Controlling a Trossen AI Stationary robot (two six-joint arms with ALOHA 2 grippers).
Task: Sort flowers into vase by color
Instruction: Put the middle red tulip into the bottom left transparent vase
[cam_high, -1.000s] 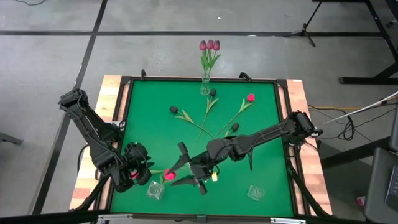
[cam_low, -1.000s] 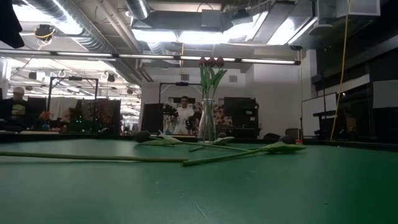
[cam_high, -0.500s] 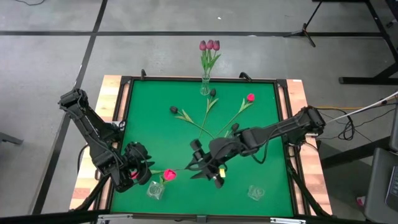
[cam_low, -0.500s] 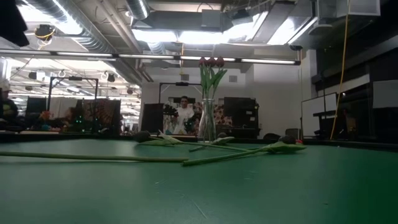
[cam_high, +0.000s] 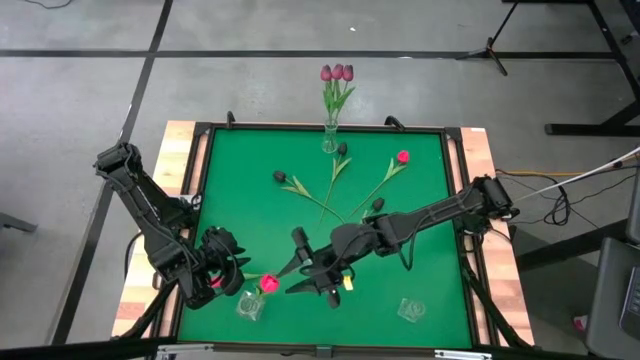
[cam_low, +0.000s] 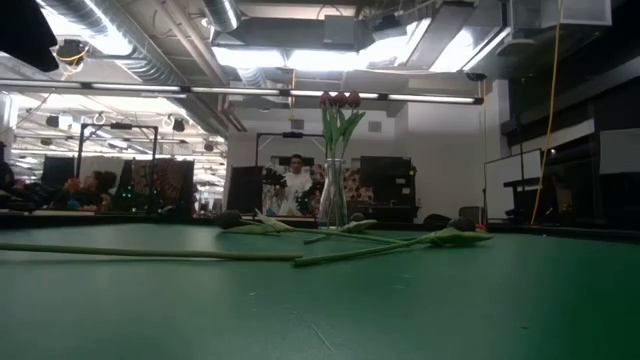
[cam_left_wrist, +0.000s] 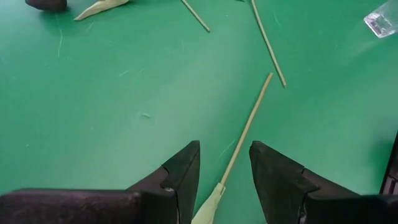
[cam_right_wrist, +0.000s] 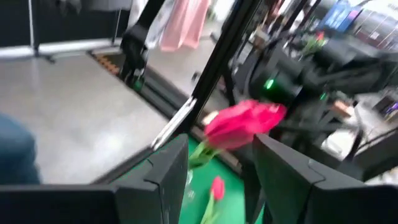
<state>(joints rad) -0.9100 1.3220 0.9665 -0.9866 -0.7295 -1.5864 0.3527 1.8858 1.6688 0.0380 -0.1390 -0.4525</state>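
The pink-red tulip (cam_high: 268, 283) stands in the small vase (cam_high: 250, 305), between left gripper (cam_left_wrist: 224, 177) and right gripper (cam_right_wrist: 221, 158), both with fingers apart; grip unconfirmed.

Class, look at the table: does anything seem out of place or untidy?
Yes. Three purple tulips stand upright in the far vase, but several loose tulips lie flat on the green mat, stems crossing near its middle. Nothing looks broken or spilled.

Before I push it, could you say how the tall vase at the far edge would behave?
Likely tippy: the vase is narrow, and its tulips stand far above it. Probably fragile, since it looks like clear glass.
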